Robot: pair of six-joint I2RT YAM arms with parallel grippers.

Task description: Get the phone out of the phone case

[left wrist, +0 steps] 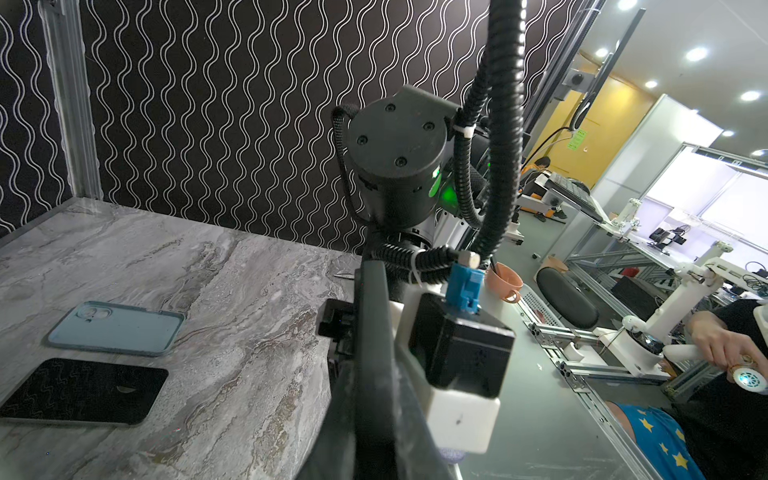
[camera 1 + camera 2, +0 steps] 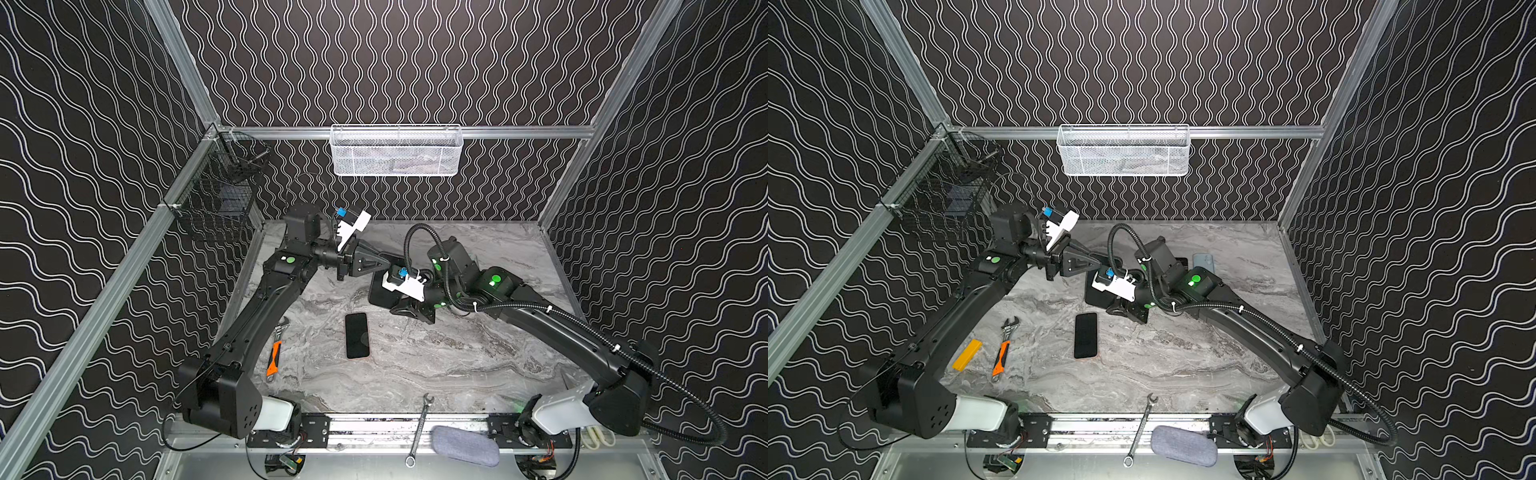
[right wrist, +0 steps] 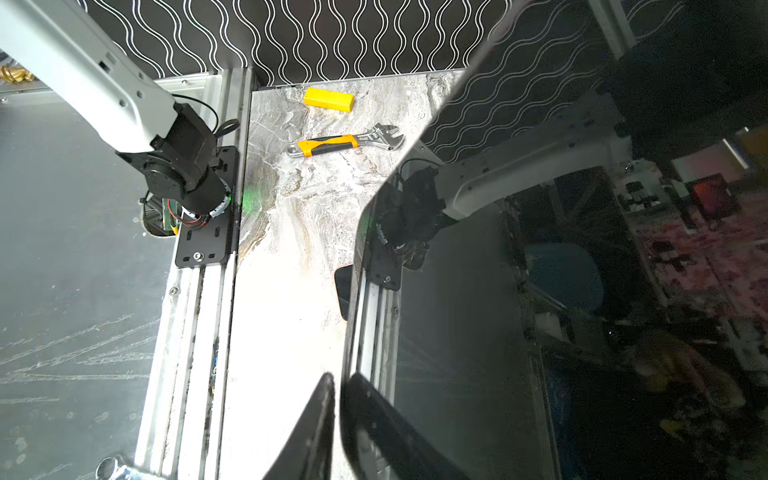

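My left gripper holds a black glossy phone (image 2: 377, 291) (image 2: 1094, 297) on edge above the table's back middle; I cannot tell phone from case on it. My left gripper (image 2: 388, 266) (image 1: 374, 415) is shut on its far edge, seen edge-on as a dark bar (image 1: 372, 332). My right gripper (image 2: 394, 309) (image 3: 338, 386) is closing on its near corner, one finger at each face of the mirror-like slab (image 3: 457, 332). A second black phone (image 2: 357, 336) (image 2: 1086, 336) lies flat mid-table. An empty light blue phone case (image 2: 1203, 262) (image 1: 116, 328) lies behind the right arm beside a third black phone (image 1: 83, 390).
An orange-handled adjustable wrench (image 2: 274, 349) (image 3: 345, 143) and a yellow block (image 2: 967, 354) lie left. A spanner (image 2: 419, 428) and grey pouch (image 2: 463, 444) rest on the front rail. A white mesh basket (image 2: 395, 149) and a black wire basket (image 2: 224, 195) hang on the walls.
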